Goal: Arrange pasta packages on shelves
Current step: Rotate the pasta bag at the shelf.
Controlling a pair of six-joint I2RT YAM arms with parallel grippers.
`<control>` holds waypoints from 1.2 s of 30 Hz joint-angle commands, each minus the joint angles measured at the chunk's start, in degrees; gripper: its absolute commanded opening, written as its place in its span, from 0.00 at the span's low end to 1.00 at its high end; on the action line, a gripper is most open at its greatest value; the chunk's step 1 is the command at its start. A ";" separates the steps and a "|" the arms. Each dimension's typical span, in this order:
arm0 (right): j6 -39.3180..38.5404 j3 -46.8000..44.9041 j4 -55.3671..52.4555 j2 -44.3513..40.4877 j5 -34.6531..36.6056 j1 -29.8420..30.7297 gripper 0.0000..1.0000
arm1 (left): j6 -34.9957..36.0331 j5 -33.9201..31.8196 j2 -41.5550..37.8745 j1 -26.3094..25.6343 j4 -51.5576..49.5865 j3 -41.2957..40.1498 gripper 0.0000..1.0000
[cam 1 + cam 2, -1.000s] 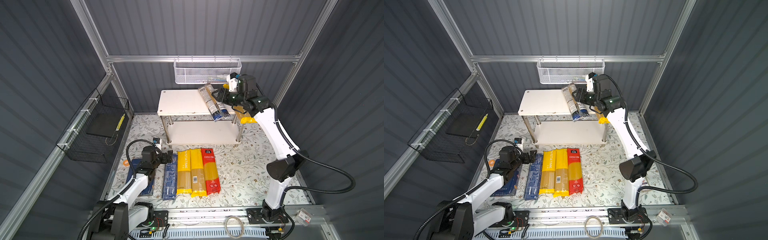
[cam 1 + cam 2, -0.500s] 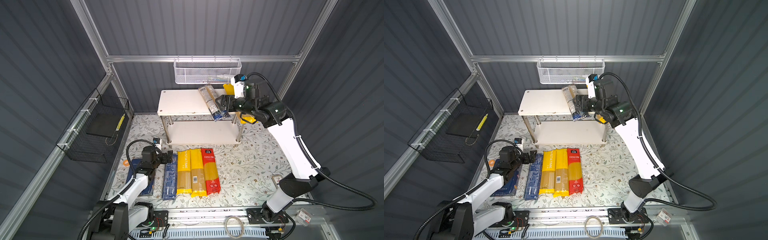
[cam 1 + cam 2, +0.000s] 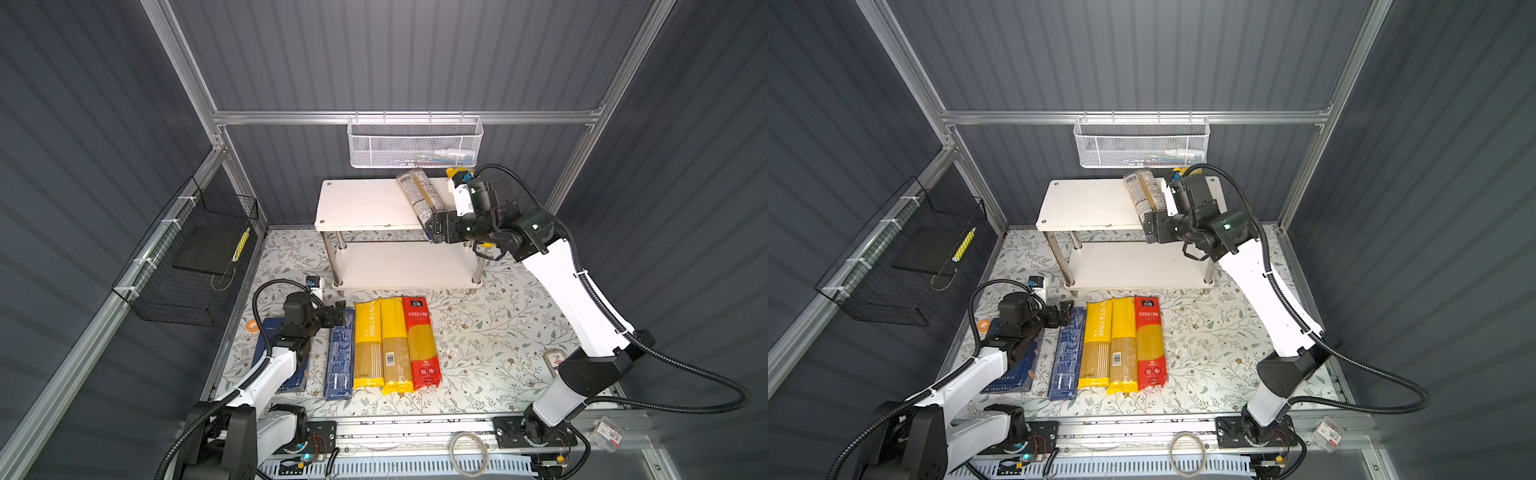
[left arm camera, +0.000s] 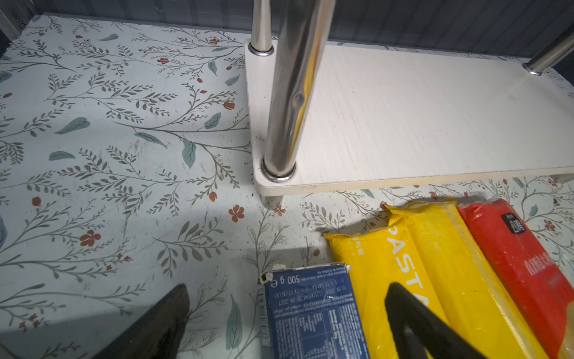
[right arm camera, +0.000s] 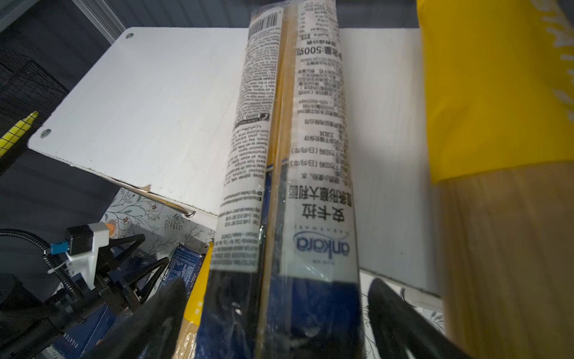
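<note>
Right gripper [image 3: 434, 228] stood wide at the front edge of the shelves' [image 3: 361, 203] top board. Its jaws sat either side of the clear/dark-blue pack [image 3: 417, 197], a gap on each side in the wrist view, so nothing was gripped. That pack lay on the top board, dark end overhanging the front edge, just beside a yellow spaghetti bag [image 5: 497, 93]. Left gripper [image 3: 340, 312] was also wide, empty, low over the far end of the narrow dark-blue box [image 3: 340, 365]. Rowed on the bench [image 3: 498, 332]: wider blue box [image 3: 1021, 374], narrow box, yellow PASTATIME bag [image 3: 368, 340], second yellow bag [image 3: 392, 345], red bag [image 3: 419, 340].
</note>
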 commanded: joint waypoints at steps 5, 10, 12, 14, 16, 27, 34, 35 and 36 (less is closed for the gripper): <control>-0.65 -0.13 -0.80 -0.27 -0.40 1.52 0.92 | 0.96 -0.10 -0.63 -0.30 -0.54 1.18 0.99; -0.21 -0.08 0.10 0.39 -5.81 1.85 0.93 | 0.86 -0.27 -0.58 -0.30 -0.54 1.18 0.99; -0.13 0.26 0.11 0.70 -6.87 1.92 0.93 | 0.90 -0.27 -0.72 -0.30 -0.54 1.18 0.99; 0.05 0.25 0.42 0.51 -8.10 2.10 0.93 | 0.90 -0.36 -0.70 -0.30 -0.54 1.04 0.99; 0.42 0.20 0.84 0.29 -9.12 2.07 0.93 | 0.85 -0.36 -0.57 -0.30 -0.54 1.20 0.99; -3.92 -2.84 3.71 -3.41 -6.97 4.09 0.95 | 0.88 -0.38 -0.55 -0.30 -0.63 1.18 0.99; -8.22 -17.11 14.17 -14.69 -6.65 6.78 0.97 | 0.81 -0.53 -0.62 -0.30 -0.63 1.19 0.99; -8.81 -20.13 16.30 -16.79 -7.16 6.87 0.97 | 0.82 -0.53 -0.63 -0.31 -0.62 1.18 0.99; -8.96 -22.97 17.94 -18.66 -6.97 6.96 0.98 | 0.77 -0.54 -0.60 -0.30 -0.61 1.18 0.99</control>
